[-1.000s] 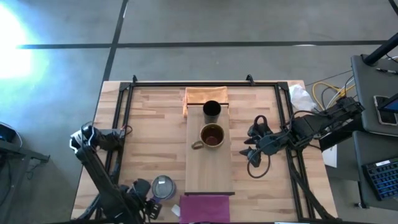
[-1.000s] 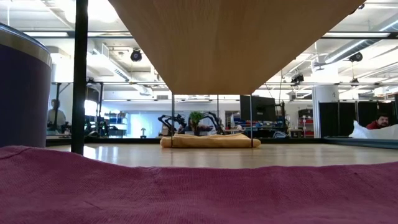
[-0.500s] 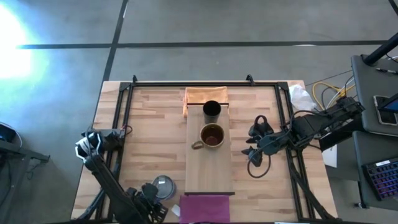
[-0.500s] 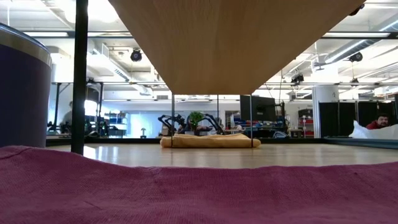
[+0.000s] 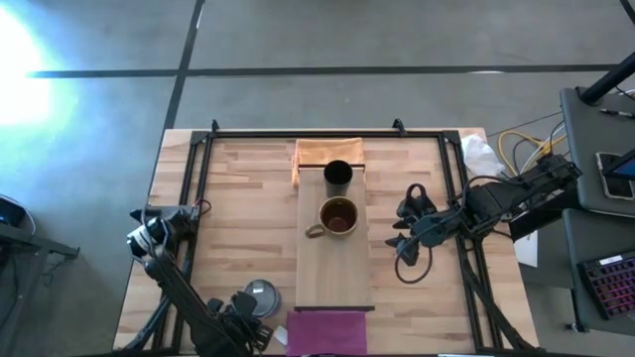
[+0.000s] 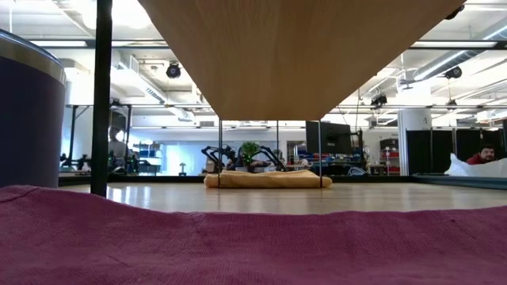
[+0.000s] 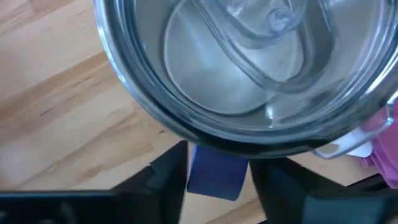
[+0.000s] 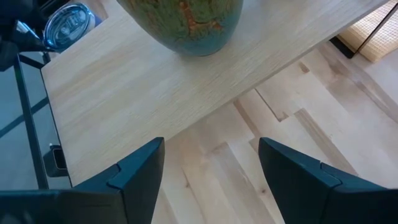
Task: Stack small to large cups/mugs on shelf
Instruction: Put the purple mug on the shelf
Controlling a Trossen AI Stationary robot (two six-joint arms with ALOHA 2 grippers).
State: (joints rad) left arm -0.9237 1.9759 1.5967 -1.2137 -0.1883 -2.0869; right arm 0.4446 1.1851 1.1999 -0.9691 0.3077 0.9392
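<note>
The light-wood shelf [image 5: 334, 268] runs near to far across the table's middle. On it stand the small black cup [image 5: 337, 177] and, nearer, the brown handled mug [image 5: 337, 216]. The grey-blue mug [image 5: 261, 297], with a clear lid, stands on the table left of the shelf's near end; it also shows in the low view [image 6: 28, 111]. My left gripper [image 5: 241, 322] is at its near-left side, closing on its blue handle. My right gripper [image 5: 402, 238] is open and empty over the table right of the shelf, fingers toward the brown mug [image 8: 186, 25]. My left gripper has the grey-blue mug's blue handle [image 7: 214, 171] between its two fingers [image 7: 168, 180], just below the rim. The fingers come slanting down from the table's near left. The mug stands upright with its base on the table.
A magenta cloth [image 5: 325, 332] lies at the near edge by the shelf's end. An orange woven mat [image 5: 329, 151] lies under the shelf's far end. Thin black shelf legs [image 6: 101, 95] and black frame rails [image 5: 203, 188] stand along the table. People show in the room beyond.
My left arm has swung a little toward the table's right and near edge, bringing its gripper closer to the grey-blue mug. The mug has stayed where it stood.
</note>
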